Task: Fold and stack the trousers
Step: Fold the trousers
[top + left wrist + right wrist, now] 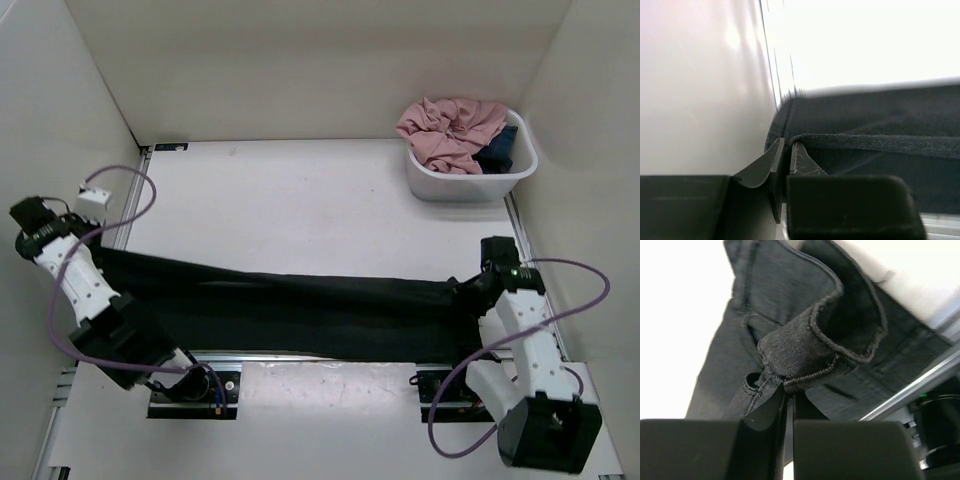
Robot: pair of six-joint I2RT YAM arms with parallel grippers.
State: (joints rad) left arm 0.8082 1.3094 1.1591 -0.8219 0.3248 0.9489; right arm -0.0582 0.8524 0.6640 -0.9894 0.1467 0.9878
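White table (300,200) and plain pale walls (300,60) are filling the overhead view, and I am working at the lower edge of it. I am holding the trousers (290,305) stretched in a long dark band across the lower middle of the frame, from the left side almost to the right side. The band is lying just above my two bases and sagging slightly in the middle.

My left gripper (88,256) is sitting at the left end of the band, close to the left wall. In my left wrist view the left gripper (788,150) is nearly closed, its fingers (774,161) leaving only a thin slit. A hemmed edge of the trousers (875,142) is running into that slit from the right, so I am pinching the cloth there.

My right gripper (462,290) is sitting at the right end of the band. In my right wrist view the right gripper (789,392) is pressed almost together on a bunched, stitched fold of the trousers (805,347). The rest of the cloth is hanging behind that fold, toward the upper left of the frame. A metal rail (910,390) is crossing the lower right of that view.

At the upper right of the overhead view a white tub (470,185) is standing well apart from the trousers. It is holding a pink garment (450,130), with a dark blue garment (500,152) tucked at its right side.
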